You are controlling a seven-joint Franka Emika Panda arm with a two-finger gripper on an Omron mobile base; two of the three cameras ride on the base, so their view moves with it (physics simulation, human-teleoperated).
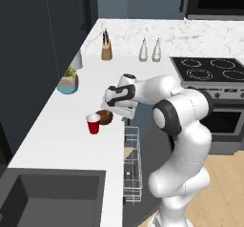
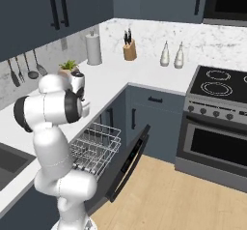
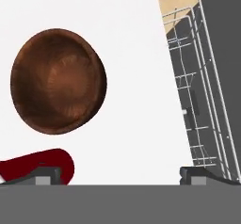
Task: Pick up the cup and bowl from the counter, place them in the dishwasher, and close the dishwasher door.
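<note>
over the counter (image 1: 62,135) edge the hand (image 3: 120,173) hangs with its fingers spread wide and nothing between them. just ahead of it lies the dark-brown bowl (image 3: 57,81), close to the counter edge. the red cup (image 1: 94,123) stands upright just beside the bowl. past the edge, the white wire rack (image 2: 96,148) is pulled out over the lowered dishwasher door (image 2: 128,164).

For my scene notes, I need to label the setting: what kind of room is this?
A rendered home kitchen, most likely: a white marbled counter, a black stove top over an oven, and an open dishwasher with its wire rack pulled out.
</note>
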